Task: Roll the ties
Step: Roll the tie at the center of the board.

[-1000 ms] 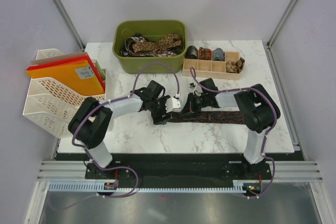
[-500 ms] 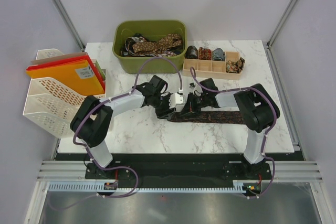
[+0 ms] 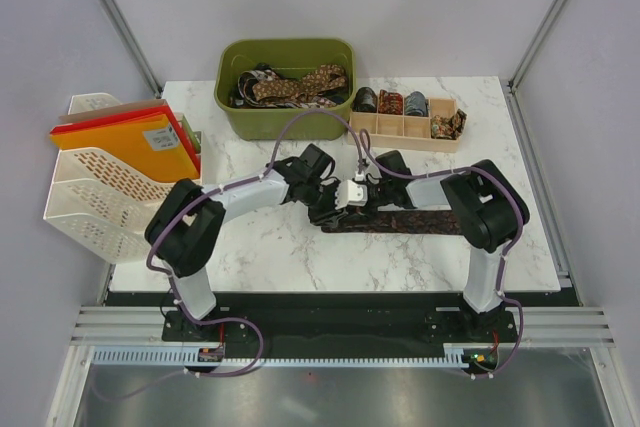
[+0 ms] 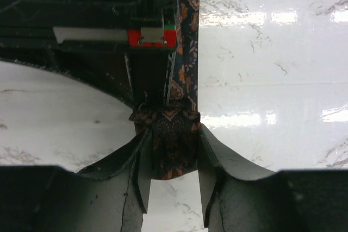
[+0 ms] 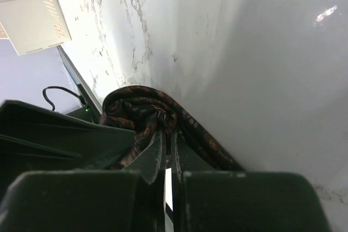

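Observation:
A dark brown patterned tie [image 3: 410,220] lies as a flat strip across the marble table [image 3: 260,247]. Its left end is wound into a small roll. My left gripper [image 3: 337,200] is closing on that roll [image 4: 173,145], one finger [image 4: 140,167] on each side of it, and the loose strip [image 4: 187,52] runs away from it. My right gripper [image 3: 366,195] faces it from the right. Its fingers [image 5: 156,148] are nearly together and pinch fabric at the middle of the roll [image 5: 136,110]. The two grippers almost touch.
A green bin [image 3: 232,107] of loose ties stands at the back. A wooden divided tray [image 3: 400,137] with rolled ties is to its right. A white file rack [image 3: 100,187] with coloured folders stands on the left edge. Purple cables loop over both arms.
My left gripper has moved right towards the right gripper. The flat part of the tie reaches about as far left as before. The right arm has barely moved.

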Controlling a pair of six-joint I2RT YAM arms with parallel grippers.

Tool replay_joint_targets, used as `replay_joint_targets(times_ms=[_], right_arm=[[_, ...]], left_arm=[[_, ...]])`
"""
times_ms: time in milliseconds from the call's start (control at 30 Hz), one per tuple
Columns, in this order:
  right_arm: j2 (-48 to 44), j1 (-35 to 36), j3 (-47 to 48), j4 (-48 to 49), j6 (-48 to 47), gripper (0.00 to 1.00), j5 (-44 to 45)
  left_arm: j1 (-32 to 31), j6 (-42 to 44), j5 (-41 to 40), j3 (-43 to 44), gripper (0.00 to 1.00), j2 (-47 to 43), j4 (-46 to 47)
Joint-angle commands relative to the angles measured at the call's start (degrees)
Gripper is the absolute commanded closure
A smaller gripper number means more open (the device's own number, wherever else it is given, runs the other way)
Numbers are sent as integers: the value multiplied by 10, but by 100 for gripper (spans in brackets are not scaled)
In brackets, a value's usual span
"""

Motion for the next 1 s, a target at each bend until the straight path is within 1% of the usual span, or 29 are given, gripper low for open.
replay_joint_targets(times_ms=[0,33,233,333,367,467,633,800,967], right_arm=[[5,4,-11,35,20,96,19],[2,4,-12,35,20,95,10],[-14,-15,-1,10,16,89,-13],[-24,-27,13,-23,0,83,-25],[-29,-33,16,-30,1,78,-33],[-40,-39,23,-41,4,70,-42],[-52,-53,24,-67,-3,68,-47],[-70,-65,22,-69,-8,67,-58],[-76,-58,7,-34,23,60,-68]], left_arm=[[-32,-27,-7,27,58,40,-7],[-35,-27,-23,29,57,46,-8],[-39,-13,-51,31,59,73,-53],[-38,-3,-66,28,60,84,-71],[-38,-2,-69,28,61,88,-74],[-38,1,-77,31,62,101,-82],[-38,-4,-84,43,63,112,-89],[-39,-1,-83,45,64,112,-93],[-39,2,-84,49,64,116,-94]])
